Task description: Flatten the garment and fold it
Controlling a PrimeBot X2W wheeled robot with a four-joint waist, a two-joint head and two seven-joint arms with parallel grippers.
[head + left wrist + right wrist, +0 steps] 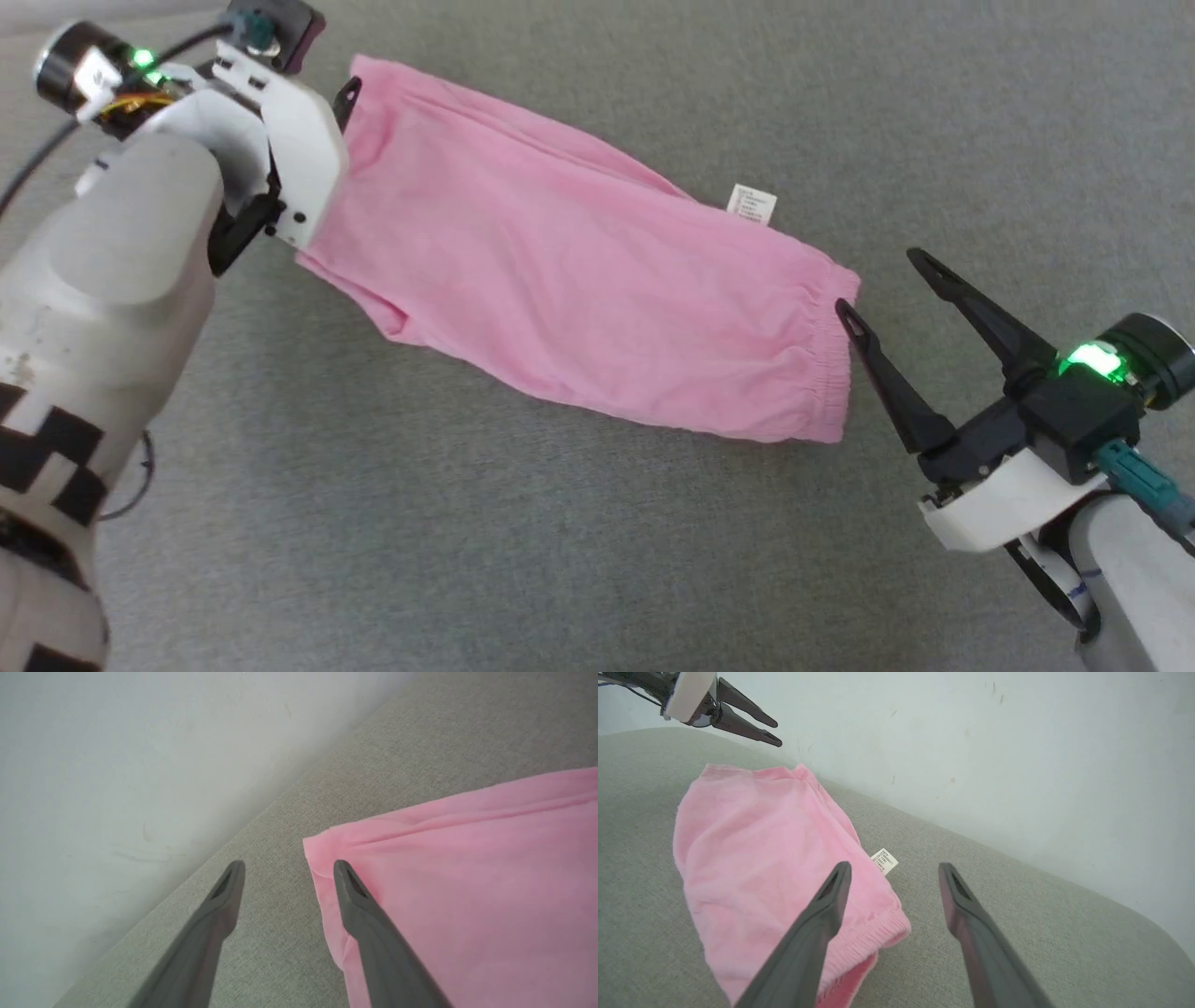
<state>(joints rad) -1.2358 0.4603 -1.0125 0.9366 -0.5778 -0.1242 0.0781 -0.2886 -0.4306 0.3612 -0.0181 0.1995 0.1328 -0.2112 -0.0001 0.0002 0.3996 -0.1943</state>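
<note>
The light-pink garment (569, 271) lies spread out on the grey cloth surface, running from upper left to lower right. Its gathered elastic hem (833, 364) is at the right end, and the white label (752, 203) sticks out from the far edge. My left gripper (287, 865) hangs open above the garment's far left corner (312, 845), gripping nothing; one finger (369, 914) overlaps the cloth edge. My right gripper (879, 280) stands open just off the elastic hem, one fingertip (845, 310) at its edge. The garment (761, 858) and label (884, 861) also show in the right wrist view.
The grey surface (597, 541) stretches wide in front of the garment. A white wall (1017, 756) borders its far edge, close behind the garment's left corner. My pale left forearm (103, 280) covers the left side of the head view. The left gripper (775, 731) shows in the right wrist view's top left.
</note>
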